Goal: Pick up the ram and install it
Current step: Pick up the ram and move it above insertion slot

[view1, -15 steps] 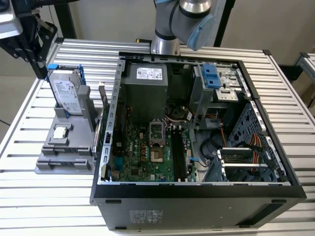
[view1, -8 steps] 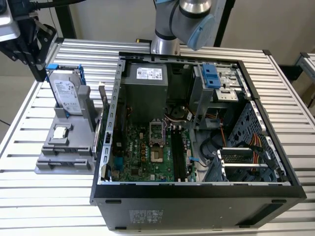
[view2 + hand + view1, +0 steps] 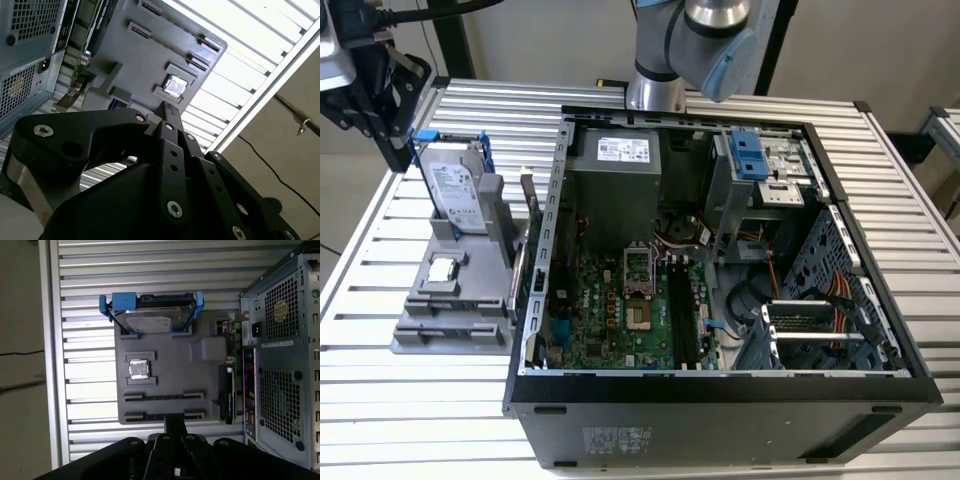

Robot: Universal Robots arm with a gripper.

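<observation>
1. The pincer [image 3: 174, 421] hangs above the desk [image 3: 380, 400], toward its edge on the exterior view's left. It is closed, and has hold of nothing.
2. Under it in both wrist views we see the grey tray [image 3: 165, 357], which lies on the desk just beside the case [image 3: 720, 410].
3. On the tray a square chip [image 3: 138, 369] sits near the middle. A drive [image 3: 152, 320] in a blue bracket [image 3: 123, 301] stands on edge at the far edge, as the exterior view has it. Two long grooves [image 3: 165, 396] run along the near edge.
4. A thin dark card [image 3: 229, 390] stands on edge along the tray's edge next to the case.
5. The case lies open at the desk's middle, its board [image 3: 605, 315] facing up.
6. We cannot place the ram with certainty. Dark slots [image 3: 682, 310] run beside the socket [image 3: 638, 270], and we cannot tell whether a stick sits in them.
7. The arm [image 3: 685, 40] rises at the desk's far edge, behind the case.
</observation>
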